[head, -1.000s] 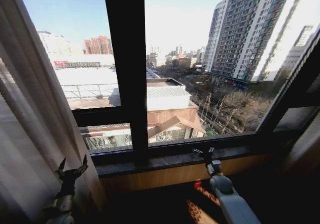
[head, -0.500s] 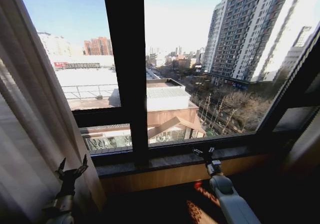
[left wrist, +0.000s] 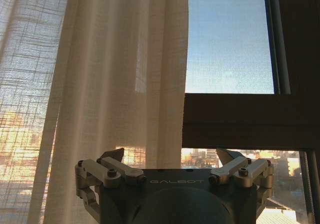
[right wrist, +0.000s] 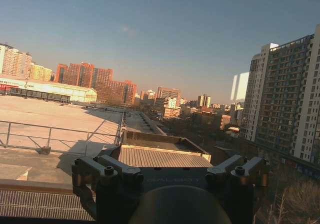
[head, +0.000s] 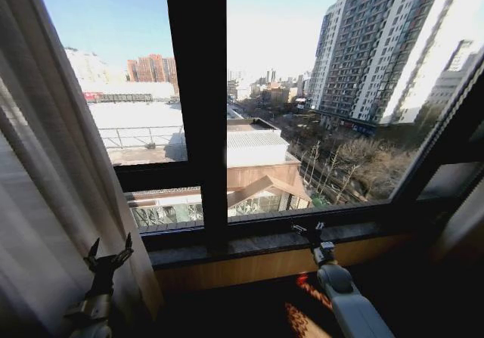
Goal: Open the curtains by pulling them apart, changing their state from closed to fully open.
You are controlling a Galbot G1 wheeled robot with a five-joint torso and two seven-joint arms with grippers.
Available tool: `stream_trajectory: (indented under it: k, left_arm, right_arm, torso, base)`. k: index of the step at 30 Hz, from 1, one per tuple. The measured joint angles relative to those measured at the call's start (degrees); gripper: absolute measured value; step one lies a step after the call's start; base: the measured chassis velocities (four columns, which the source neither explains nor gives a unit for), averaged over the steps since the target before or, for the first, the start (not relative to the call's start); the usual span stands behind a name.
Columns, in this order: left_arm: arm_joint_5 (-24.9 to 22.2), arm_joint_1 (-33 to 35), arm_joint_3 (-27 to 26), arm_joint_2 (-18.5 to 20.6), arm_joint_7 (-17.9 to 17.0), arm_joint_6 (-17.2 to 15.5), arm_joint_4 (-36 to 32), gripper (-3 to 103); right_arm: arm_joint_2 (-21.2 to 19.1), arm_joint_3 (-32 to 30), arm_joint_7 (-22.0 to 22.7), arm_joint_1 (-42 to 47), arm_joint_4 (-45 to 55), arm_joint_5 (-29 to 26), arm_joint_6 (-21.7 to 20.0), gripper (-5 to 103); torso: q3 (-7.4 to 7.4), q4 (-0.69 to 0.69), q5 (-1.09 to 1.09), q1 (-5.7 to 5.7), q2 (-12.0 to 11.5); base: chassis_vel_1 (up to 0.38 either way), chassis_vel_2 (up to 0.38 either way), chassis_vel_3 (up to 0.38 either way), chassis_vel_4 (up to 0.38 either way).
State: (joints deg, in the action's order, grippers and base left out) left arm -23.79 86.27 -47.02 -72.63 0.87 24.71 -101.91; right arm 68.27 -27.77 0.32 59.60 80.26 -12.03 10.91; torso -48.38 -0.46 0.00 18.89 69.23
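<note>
Here, in the head view, the curtains (head: pixel 45 187) hang gathered along the left side of the frame, running from the top left corner down to the bottom left, their pleats bunched against the window frame (head: pixel 198 111), whose dark upright post crosses the middle of the picture. The left gripper (head: pixel 108 252) stands at the lower left, right in front of the fabric, its jaws spread apart and holding nothing. The right gripper (head: pixel 309 231) sits lower centre-right, just at the windowsill (head: pixel 249 243), well apart from the curtains; its jaws look parted, with nothing between them. In the left wrist view, the curtains (left wrist: pixel 100 73) fill the left and centre of the frame, their free edge falling down the middle beside the dark window frame (left wrist: pixel 240 119), and the left gripper (left wrist: pixel 170 156) at the bottom has its jaws released, wide apart, with the cloth's edge behind the gap. In the right wrist view, the right gripper (right wrist: pixel 170 163) at the bottom points out at rooftops, jaws unclenched and empty.
</note>
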Motion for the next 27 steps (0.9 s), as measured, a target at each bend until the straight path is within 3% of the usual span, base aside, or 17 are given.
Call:
stream_trajectory:
  k: [27]
  left_arm:
    - [0.00,0.00,0.00,0.00,0.00,0.00,0.00,100]
  right_arm:
    - [0.00,0.00,0.00,0.00,0.00,0.00,0.00,100]
  torso:
    - [0.00,0.01,0.00,0.01,-0.01]
  base:
    - [0.000,0.000,0.000,0.000]
